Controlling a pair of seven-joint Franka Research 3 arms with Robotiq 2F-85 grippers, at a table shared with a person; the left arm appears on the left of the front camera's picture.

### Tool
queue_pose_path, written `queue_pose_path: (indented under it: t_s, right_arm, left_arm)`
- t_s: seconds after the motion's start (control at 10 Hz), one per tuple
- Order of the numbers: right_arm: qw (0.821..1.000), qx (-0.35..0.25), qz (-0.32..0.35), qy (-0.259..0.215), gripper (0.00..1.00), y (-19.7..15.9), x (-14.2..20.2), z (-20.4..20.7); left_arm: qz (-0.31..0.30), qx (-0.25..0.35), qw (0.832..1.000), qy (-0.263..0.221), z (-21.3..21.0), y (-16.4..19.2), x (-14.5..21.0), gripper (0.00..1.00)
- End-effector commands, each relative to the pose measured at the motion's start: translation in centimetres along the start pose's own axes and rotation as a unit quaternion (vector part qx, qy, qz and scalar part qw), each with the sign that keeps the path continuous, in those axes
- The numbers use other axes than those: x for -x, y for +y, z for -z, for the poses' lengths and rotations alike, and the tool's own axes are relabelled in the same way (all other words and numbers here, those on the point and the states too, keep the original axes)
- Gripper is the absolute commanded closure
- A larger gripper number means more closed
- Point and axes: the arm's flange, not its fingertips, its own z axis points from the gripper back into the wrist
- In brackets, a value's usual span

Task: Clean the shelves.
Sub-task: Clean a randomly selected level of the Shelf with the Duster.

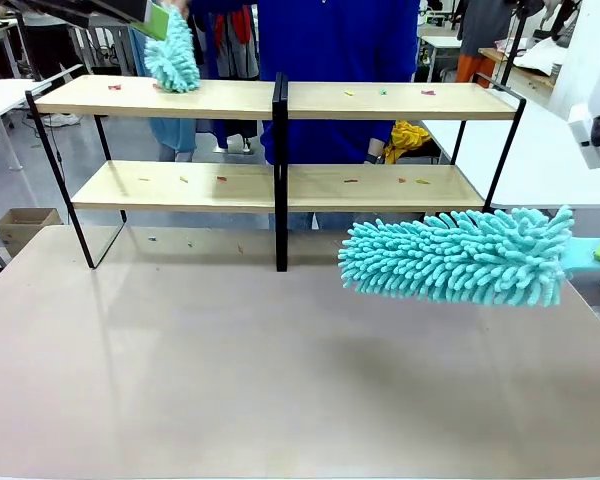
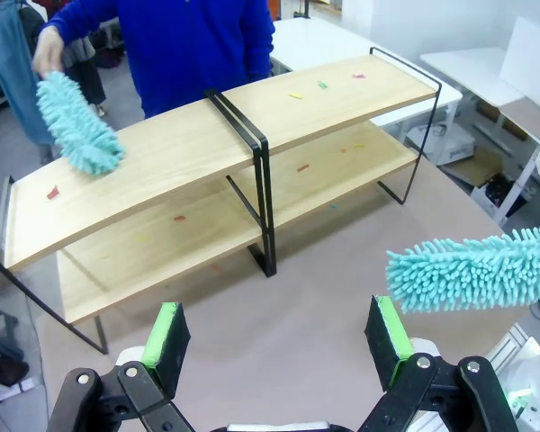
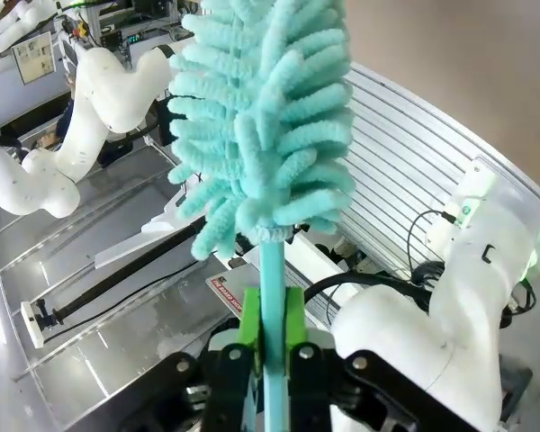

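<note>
The shelves (image 1: 280,100) stand at the far side of the table, a two-tier wood rack in a black frame (image 2: 252,153) with small coloured scraps (image 1: 427,92) on both boards. My right gripper (image 3: 270,319) is shut on the handle of a teal fluffy duster (image 1: 455,255), which hangs level above the table in front of the lower right board; the same duster (image 2: 477,279) shows in the left wrist view. My left gripper (image 2: 277,337) is open and holds nothing, high above the table. A person in blue holds a second teal duster (image 1: 170,55) on the top board's left end.
The brown table top (image 1: 230,370) stretches in front of the rack. White tables (image 1: 550,160) stand behind at the right and far left. A cardboard box (image 1: 20,225) sits on the floor at the left.
</note>
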Motion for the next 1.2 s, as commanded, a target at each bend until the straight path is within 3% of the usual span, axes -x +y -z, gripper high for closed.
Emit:
queue_pose_path:
  t_s: [0.0, 0.4, 0.5, 0.8, 0.9, 1.0, 1.1]
  right_arm:
    - [1.000, -0.010, -0.005, -0.002, 0.88, 0.2, 0.3, 0.0]
    - [1.000, 0.000, 0.001, 0.000, 0.88, 0.0, 0.0, 0.0]
    - [0.998, 0.039, -0.001, -0.046, 0.88, 0.1, -0.2, 0.1]
    - [0.989, 0.067, -0.048, -0.125, 0.88, 0.9, -11.8, -0.2]
    - [0.989, 0.065, -0.045, -0.123, 0.88, 1.3, -11.5, 0.3]
    - [0.993, 0.066, -0.029, -0.096, 0.88, 1.2, -7.3, 0.3]
    - [0.990, 0.074, -0.032, -0.117, 0.88, 1.1, -10.7, 0.7]
  left_arm:
    - [0.003, 0.001, 1.000, -0.004, 0.0, 0.2, 0.0, 0.00]
    - [0.003, 0.001, 1.000, -0.004, 0.0, 0.2, 0.0, 0.00]
    - [0.003, 0.001, 1.000, -0.004, 0.0, 0.2, 0.0, 0.00]
    - [0.003, 0.001, 1.000, -0.004, 0.0, 0.2, 0.0, 0.00]
    - [0.003, 0.001, 1.000, -0.004, 0.0, 0.2, 0.0, 0.00]
    - [0.003, 0.001, 1.000, -0.004, 0.0, 0.2, 0.0, 0.00]
    - [0.003, 0.001, 1.000, -0.004, 0.0, 0.2, 0.0, 0.00]
